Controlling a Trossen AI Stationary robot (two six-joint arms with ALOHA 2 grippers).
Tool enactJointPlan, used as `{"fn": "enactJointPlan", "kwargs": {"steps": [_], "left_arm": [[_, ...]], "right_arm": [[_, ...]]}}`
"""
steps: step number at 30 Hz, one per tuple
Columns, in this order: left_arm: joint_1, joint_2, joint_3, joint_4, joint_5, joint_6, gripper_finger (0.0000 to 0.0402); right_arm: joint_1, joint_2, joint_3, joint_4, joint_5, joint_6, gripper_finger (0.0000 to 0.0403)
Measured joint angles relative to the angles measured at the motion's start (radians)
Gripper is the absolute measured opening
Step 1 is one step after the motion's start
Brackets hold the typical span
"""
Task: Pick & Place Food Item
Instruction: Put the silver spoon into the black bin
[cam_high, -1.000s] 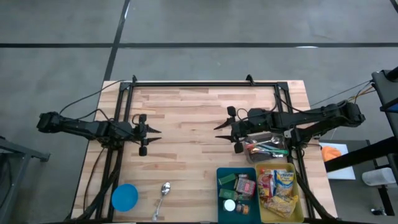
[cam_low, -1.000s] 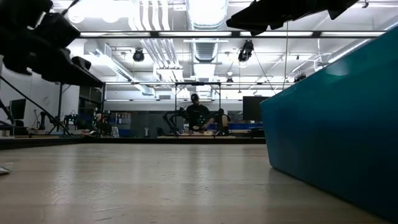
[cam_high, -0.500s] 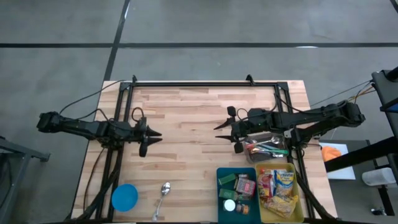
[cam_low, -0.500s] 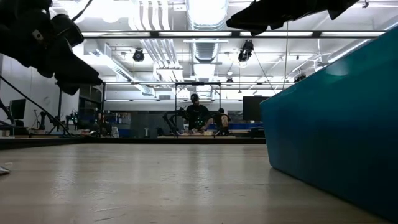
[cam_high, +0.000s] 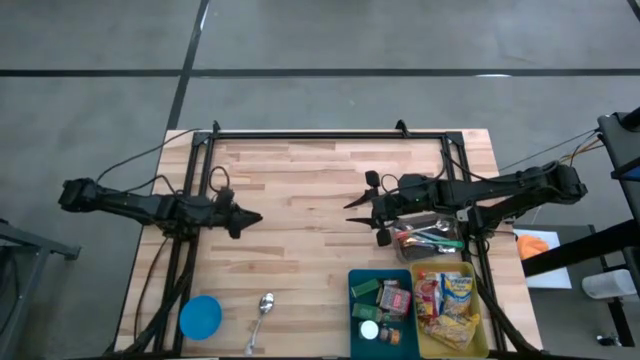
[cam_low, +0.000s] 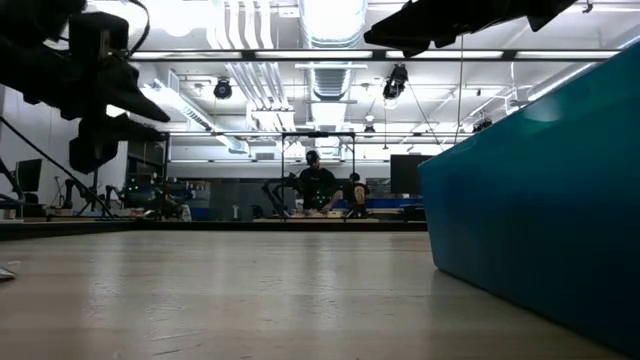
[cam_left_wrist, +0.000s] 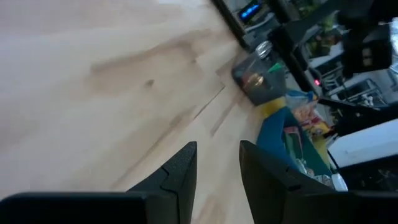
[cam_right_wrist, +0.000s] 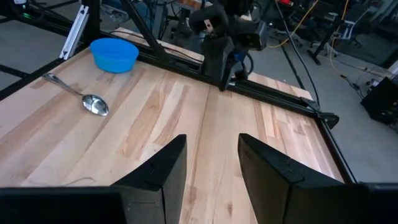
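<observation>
A: Where's the food?
B: All at the table's 5 o'clock corner — snack packets in the yellow bin (cam_high: 455, 310), small packs in the teal bin (cam_high: 354, 300) beside it, nothing lifted out yet. Clear tub of cutlery (cam_high: 428, 236) sits just above them.
A: Claws?
B: Right gripper (cam_high: 350, 207) hangs over the boards towards 3 o'clock, fingers parted, nothing between them. Left gripper (cam_high: 255, 217) is over bare wood at 9 o'clock, fingers (cam_left_wrist: 179, 173) apart w/ a narrow gap, empty too.
A: Risks?
B: I'd say the right arm's the worry — it lies across the cutlery tub, so a drop towards the bins could clip the tub or a bin wall. Packets are crammed together; a grab may snag two. The blue bowl (cam_high: 201, 317) and spoon (cam_high: 264, 306) at 7 o'clock are well apart from all that.
A: Anything you can't see?
B: Low view's right side is teal wall, contents hidden. Labels too small to read. Which item's wanted — can't tell.
</observation>
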Motion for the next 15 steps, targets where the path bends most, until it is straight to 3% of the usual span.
{"fn": "enactJointPlan", "kwargs": {"steps": [7, 15], "left_arm": [[-0.053, 0.185, 0.127, -0.189, 0.090, -0.289, 0.0122], [-0.269, 0.582, 0.536, -0.614, 0.178, -0.643, 0.0122]], "right_arm": [[0.000, 0.000, 0.000, 0.000, 0.000, 0.000, 0.0141], [0.000, 0.000, 0.000, 0.000, 0.000, 0.000, 0.0141]]}}
